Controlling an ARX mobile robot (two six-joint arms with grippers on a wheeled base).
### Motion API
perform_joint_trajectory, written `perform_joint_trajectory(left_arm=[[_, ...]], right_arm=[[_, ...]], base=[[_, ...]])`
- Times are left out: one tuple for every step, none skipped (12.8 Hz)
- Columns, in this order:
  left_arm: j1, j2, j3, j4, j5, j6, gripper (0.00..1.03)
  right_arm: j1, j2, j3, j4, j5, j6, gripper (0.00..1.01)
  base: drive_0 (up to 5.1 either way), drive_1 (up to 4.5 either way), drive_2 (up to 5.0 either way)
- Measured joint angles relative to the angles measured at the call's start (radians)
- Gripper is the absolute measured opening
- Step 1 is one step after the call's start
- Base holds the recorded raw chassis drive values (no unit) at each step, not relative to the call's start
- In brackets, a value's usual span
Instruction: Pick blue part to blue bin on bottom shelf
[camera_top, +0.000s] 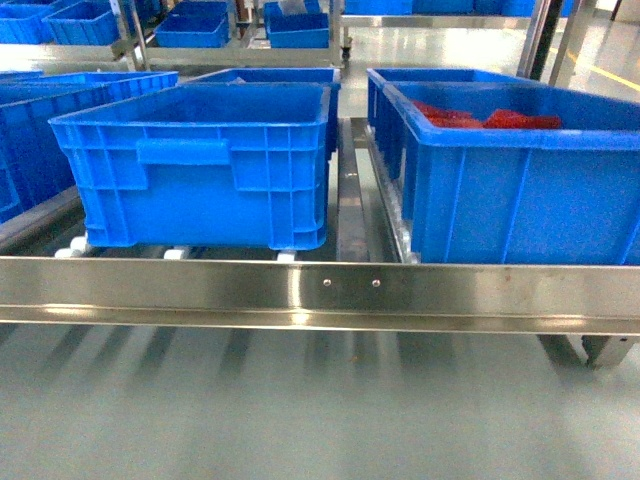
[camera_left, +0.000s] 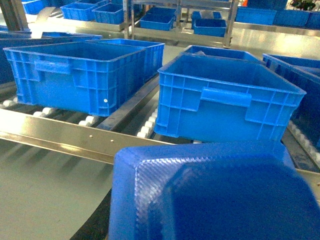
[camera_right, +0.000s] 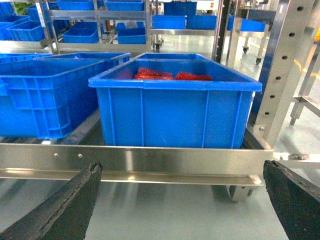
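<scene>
The blue part (camera_left: 215, 195) fills the lower half of the left wrist view, right up against the camera; the left gripper's jaws are hidden behind it, so I cannot tell how they stand. From it, the blue bin (camera_left: 225, 100) sits at twelve o'clock on the bottom shelf (camera_top: 330, 285), on white rollers (camera_top: 175, 253) behind the steel front rail. At three o'clock of that bin in the head view stands a second crate (camera_top: 520, 190) holding red pieces (camera_top: 490, 118). The right gripper (camera_right: 180, 200) has its dark fingers (camera_right: 65, 205) spread wide apart, holding nothing.
</scene>
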Motion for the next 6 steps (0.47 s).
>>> perform_joint_trajectory(left_arm=[[0.0, 0.0, 0.0, 0.002, 0.001, 0.0, 0.43], [0.0, 0.0, 0.0, 0.002, 0.0, 0.0, 0.43], [0.0, 0.0, 0.0, 0.002, 0.0, 0.0, 0.43], [0.0, 0.0, 0.0, 0.002, 0.0, 0.0, 0.43], [0.0, 0.0, 0.0, 0.002, 0.0, 0.0, 0.43], [0.0, 0.0, 0.0, 0.002, 0.0, 0.0, 0.43]], right_arm=[[0.0, 0.0, 0.0, 0.001, 0.0, 0.0, 0.98], [0.0, 0.0, 0.0, 0.001, 0.0, -0.001, 0.98], [0.0, 0.0, 0.0, 0.001, -0.001, -0.001, 0.98], [0.0, 0.0, 0.0, 0.002, 0.0, -0.001, 0.98], [0.0, 0.0, 0.0, 0.002, 0.0, -0.001, 0.98], [0.0, 0.0, 0.0, 0.002, 0.0, -0.001, 0.98]], base=[[0.0, 0.0, 0.0], [0.0, 0.0, 0.0], [0.0, 0.0, 0.0], [0.0, 0.0, 0.0], [0.0, 0.0, 0.0], [0.0, 4.04, -4.1]])
